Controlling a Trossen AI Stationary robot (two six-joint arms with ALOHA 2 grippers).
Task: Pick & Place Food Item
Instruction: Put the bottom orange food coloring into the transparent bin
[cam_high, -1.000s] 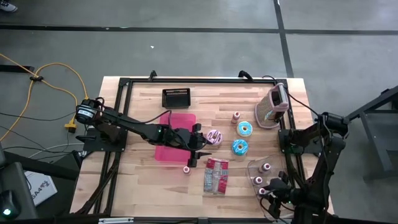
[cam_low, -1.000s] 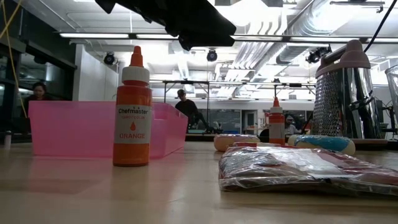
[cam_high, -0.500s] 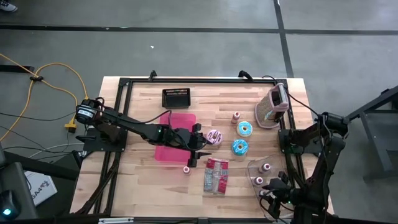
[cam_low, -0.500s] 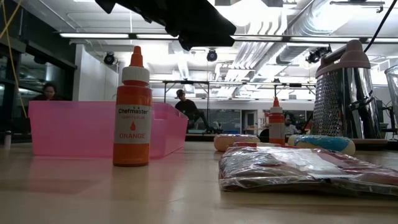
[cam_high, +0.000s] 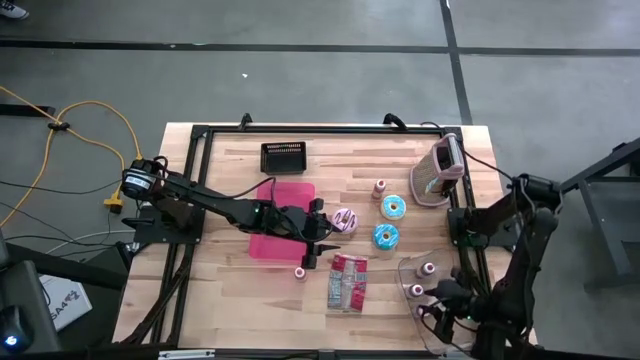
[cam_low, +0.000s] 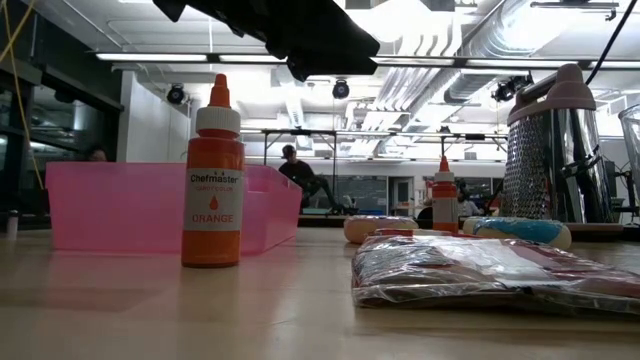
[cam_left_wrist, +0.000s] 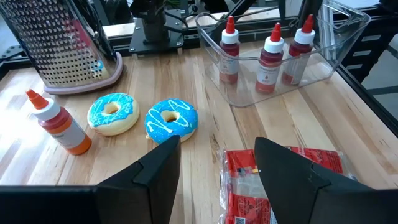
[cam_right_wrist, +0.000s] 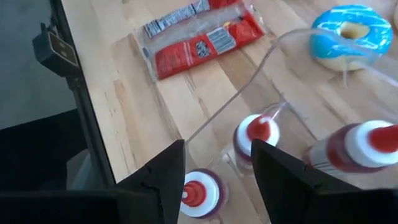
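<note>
Inside the clear plastic bin (cam_high: 432, 287) at the tabletop's (cam_high: 230, 172) corner stood three red-capped sauce bottles (cam_right_wrist: 256, 138); the right gripper (cam_high: 437, 303) had lifted slightly, fingers now apart. Left gripper (cam_high: 322, 240) stayed open above the pink tray (cam_high: 283, 195), partly hiding it.

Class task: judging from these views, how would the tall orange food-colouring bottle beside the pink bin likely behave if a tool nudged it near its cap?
The orange food-colouring bottle stands tall on a narrow base, so it would probably tip rather than slide. Its round body suggests it would then roll on the smooth wooden table. It looks like stiff plastic, unlikely to crumple.
</note>
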